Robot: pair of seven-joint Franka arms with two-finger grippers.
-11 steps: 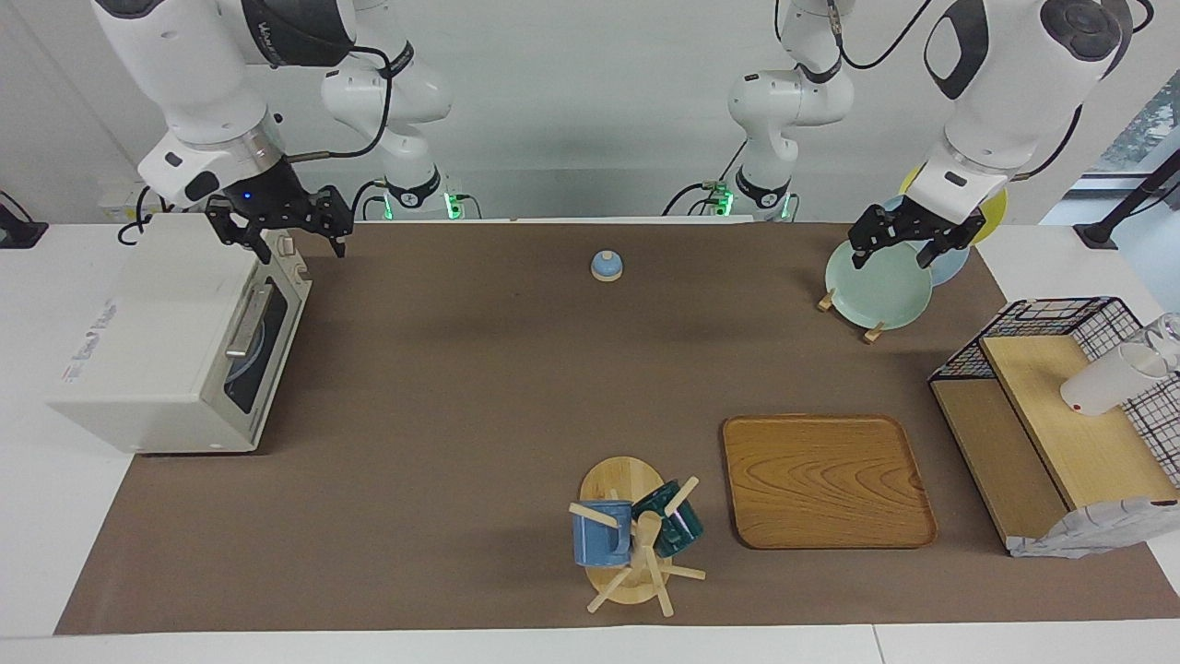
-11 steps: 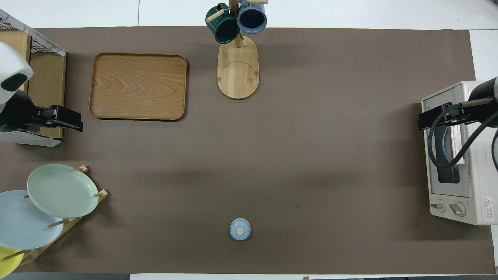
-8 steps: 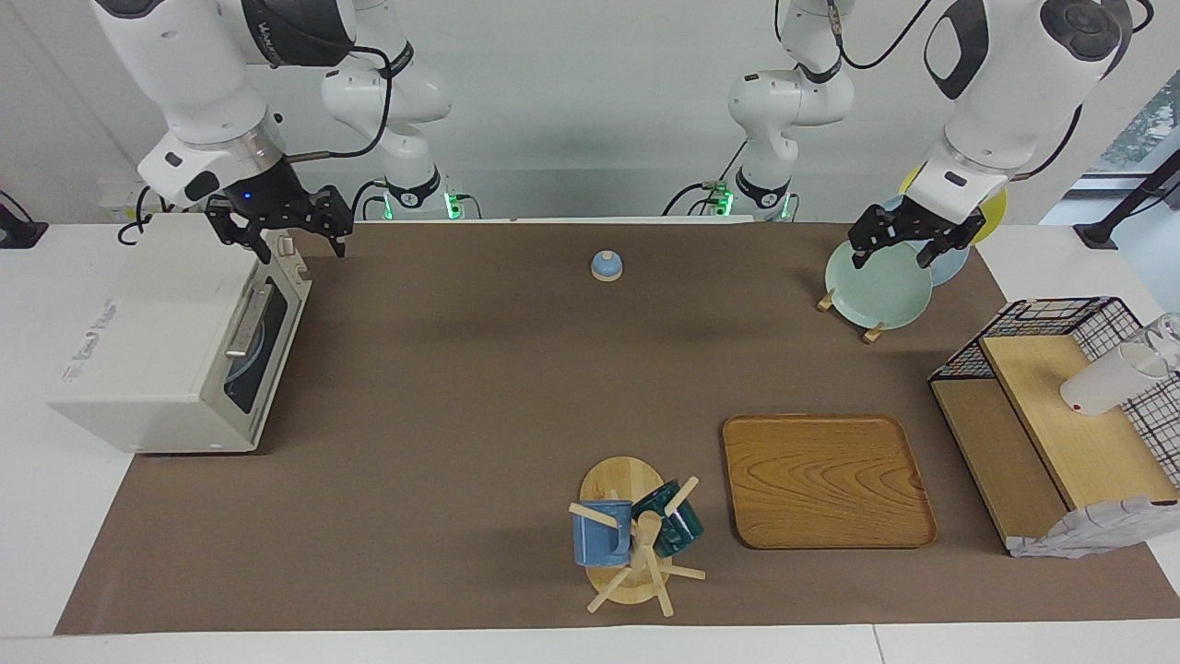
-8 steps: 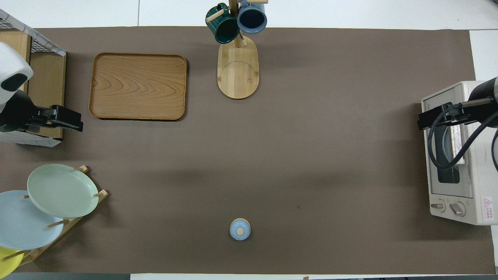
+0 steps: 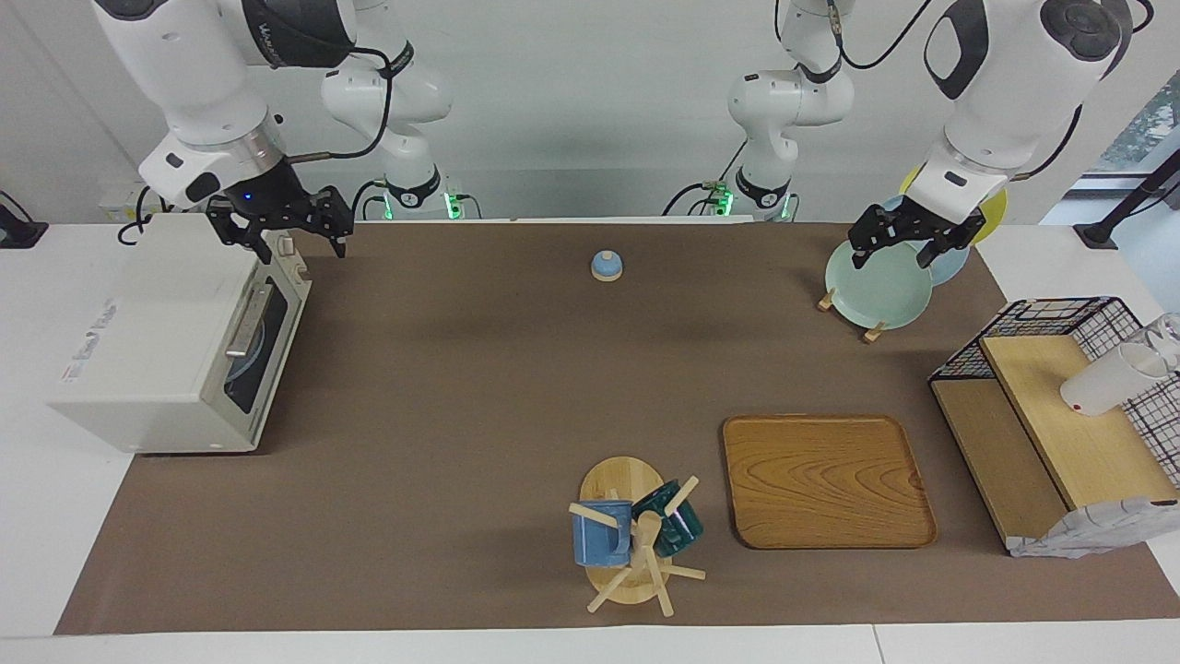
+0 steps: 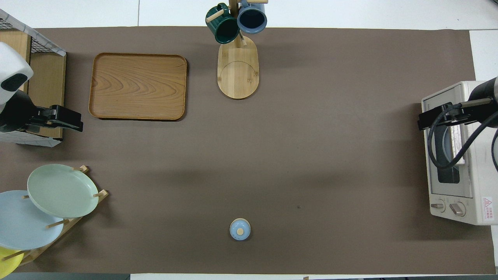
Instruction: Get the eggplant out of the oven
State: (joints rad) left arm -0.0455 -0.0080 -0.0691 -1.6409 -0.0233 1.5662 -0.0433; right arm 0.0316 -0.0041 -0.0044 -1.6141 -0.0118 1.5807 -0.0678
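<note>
At the right arm's end, R gripper point(image 5: 284, 235) hangs over oven point(image 5: 175, 341) top edge, fingers spread, empty. Door shut; eggplant not visible, presumably inside. Judged light, smooth, bruisable: pinch mid-body. L gripper point(image 5: 908, 242) waits over plate rack point(image 5: 871, 286), 2 o'clock in facing view, fingers apart.

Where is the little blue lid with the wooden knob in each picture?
Facing view: the blue lid sits top middle, on the brown mat near the robots.
Overhead view: the same lid sits bottom middle.
Shared landmark: the mug rack stands in line with it, farther from the robots.
</note>
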